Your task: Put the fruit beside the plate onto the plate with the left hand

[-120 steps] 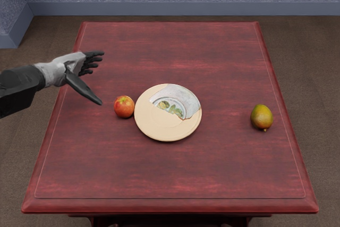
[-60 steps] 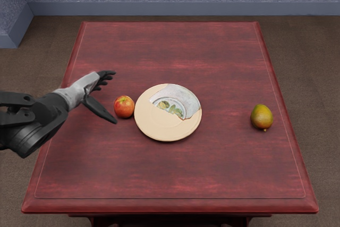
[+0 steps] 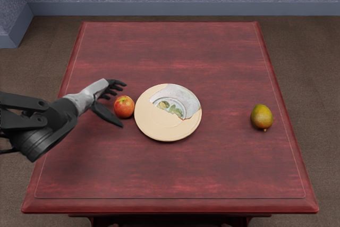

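A red apple rests on the table, touching the left rim of a tan plate with a grey patterned patch at its back right. My left hand reaches in from the left and sits just left of the apple, open, with the dark fingers spread behind the fruit and the thumb pointing down in front of it. Nothing is held. A green-orange mango lies far to the right, apart from the plate.
The red wooden table stretches wide on all sides, with brown floor beyond its edges. My left forearm hangs over the table's left edge.
My left hand has moved right and down toward the apple, from the table's left edge to right beside the fruit. Apple, plate and mango have not moved.
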